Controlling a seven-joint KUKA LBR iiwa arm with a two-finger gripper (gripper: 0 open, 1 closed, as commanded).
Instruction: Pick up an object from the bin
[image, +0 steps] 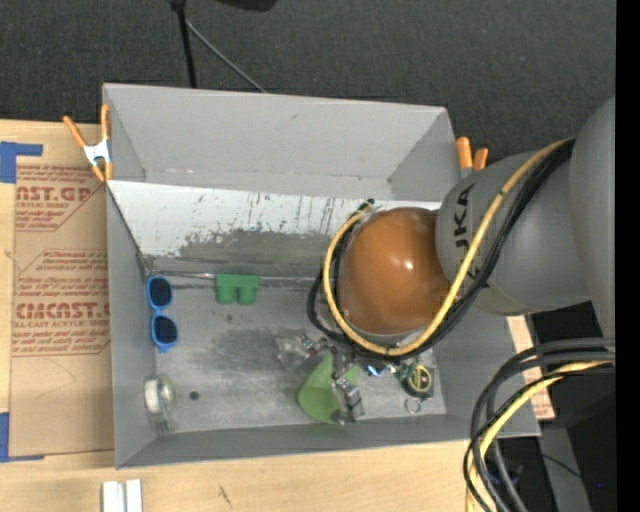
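Note:
My gripper reaches down below the orange dome, near the bin's front wall, right of the middle. Its metal fingers stand against a light green curved piece that lies on the bin floor, on that piece's right side. Whether the fingers close on it I cannot make out. A small clear, shiny thing lies just left of the gripper. A small round dark thing with a ring lies to its right.
A green block sits at the back left of the floor. A pair of blue sunglasses lies along the left wall. A small clear capped thing rests in the front left corner.

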